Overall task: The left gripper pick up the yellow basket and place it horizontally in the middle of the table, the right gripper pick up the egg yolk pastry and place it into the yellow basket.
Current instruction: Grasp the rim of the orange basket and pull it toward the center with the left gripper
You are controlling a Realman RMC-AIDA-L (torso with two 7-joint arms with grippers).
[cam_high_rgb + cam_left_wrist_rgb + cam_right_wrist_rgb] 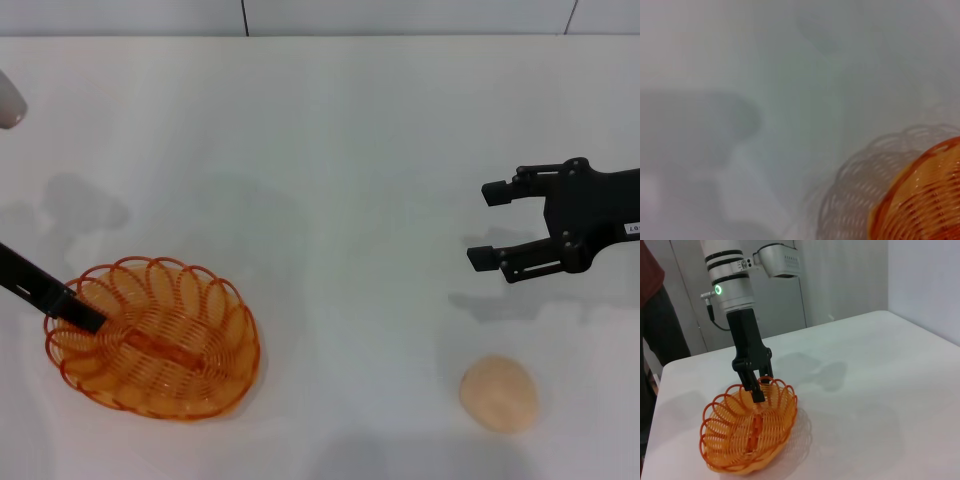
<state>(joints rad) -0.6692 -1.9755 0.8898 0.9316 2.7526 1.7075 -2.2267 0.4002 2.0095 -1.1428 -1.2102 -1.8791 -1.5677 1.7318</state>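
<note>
Two task objects lie on the table (330, 150) in the head view. The yellow basket (160, 345) sits near the front left, and the egg yolk pastry (499, 394) rests near the front right, well apart from it. The left gripper (85, 318) reaches in from the left edge, most of its arm cut off, its tip at the basket's far-left rim. The right gripper (492, 225) hovers above the table behind the pastry, fingers spread and empty.

The left wrist view shows only a curved slice of the basket (925, 200) at one corner, with its looped shadow on the white surface; this arm's own fingers do not appear.

The right wrist view gives the clearest look. The left gripper (754, 385) comes down steeply onto the far rim of the basket (747, 432), its fingers close together over the wire loops, still closing on one. Whether the grip will be firm is hard to judge, since the loops overlap the fingertips.

The basket looks light and stiff but springy, so the scalloped rim is the sensible hold, though thin wire may slip or tilt. The pastry looks soft and crumbly; a gentle squeeze across its domed sides would suit it.
</note>
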